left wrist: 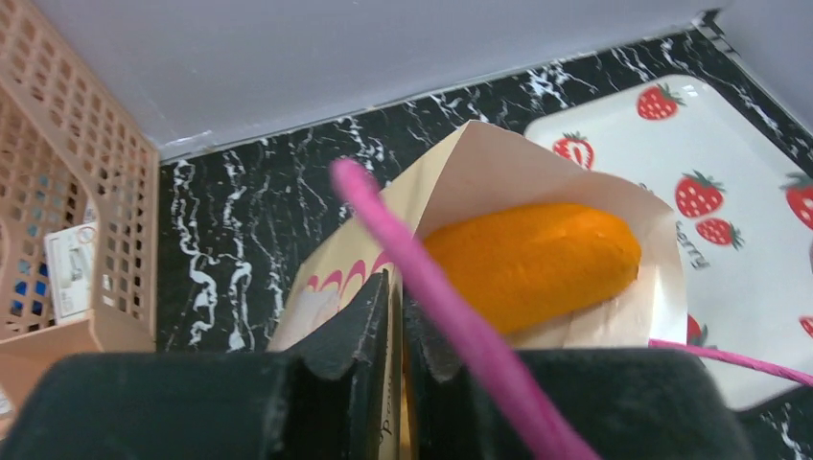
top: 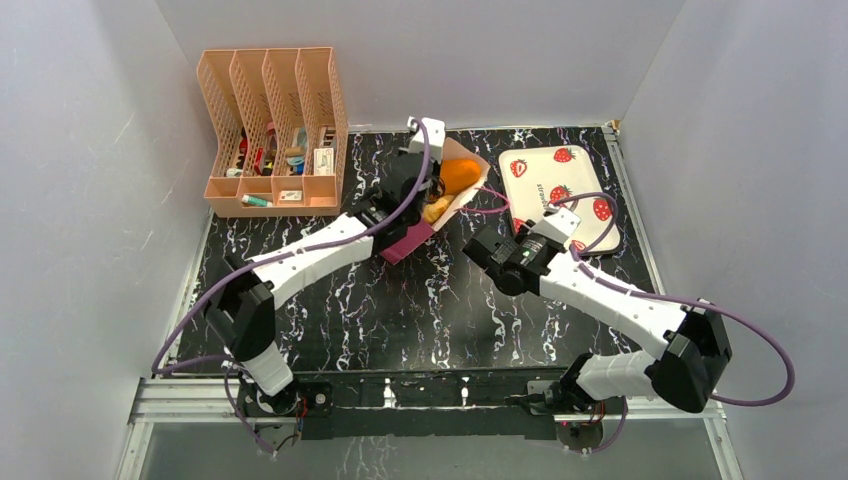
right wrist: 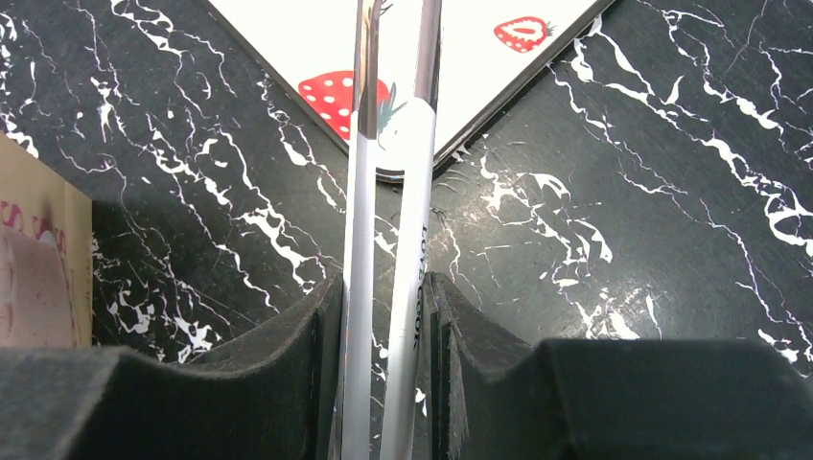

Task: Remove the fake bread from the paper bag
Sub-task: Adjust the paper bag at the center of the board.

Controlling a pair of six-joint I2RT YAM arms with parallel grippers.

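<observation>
The paper bag (left wrist: 499, 163) stands upright toward the back of the black, marble-patterned table (top: 400, 310). Its open mouth is turned upward beside the strawberry-print tray (top: 585, 180), and the orange bread (left wrist: 532, 259) shows just inside. The jaws of the left arm (top: 320, 250) are clenched on the bag's near wall at the rim, with a pink string handle (left wrist: 431, 278) trailing across them. The jaws of the right arm (top: 600, 290) grasp a pair of metal tongs (right wrist: 417, 192), which run out over the tray's corner, apart from the bag.

The bread is probably a light, foam-like loaf, soft enough to dent, with a matt skin that should not slip. Taking it across its middle with the tongs looks the surest hold. The bag is thin paper, likely to crumple and slide unless pinned. The table looks smooth and hard and is fenced by plain white walls (top: 80, 200). A peach file rack (top: 270, 130) stands at the back left, well apart from the tray.
</observation>
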